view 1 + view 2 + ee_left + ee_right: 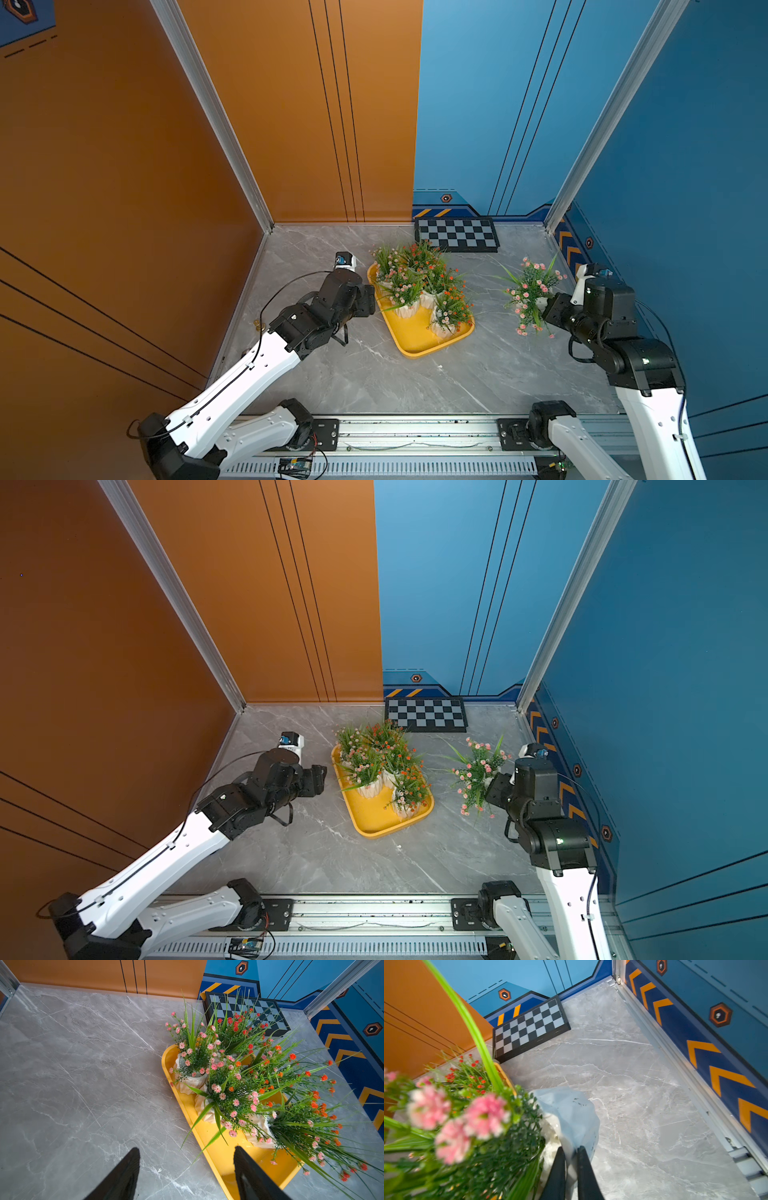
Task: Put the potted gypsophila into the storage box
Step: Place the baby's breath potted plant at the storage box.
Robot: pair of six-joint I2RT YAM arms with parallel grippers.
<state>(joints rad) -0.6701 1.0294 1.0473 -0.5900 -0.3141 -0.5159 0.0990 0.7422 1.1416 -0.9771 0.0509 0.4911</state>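
One potted plant with pink flowers sits outside the yellow tray, well apart from it on the right arm's side. The right gripper is pinched tight on the rim of its white pot, and the leaves lean towards the tray. Five other plants crowd the tray's end nearest the checkered board. The tray's end towards the robot is bare. The carry probably runs sideways from the right arm into that bare end. The left gripper, fingers spread and empty, hovers just beside the tray's opposite edge.
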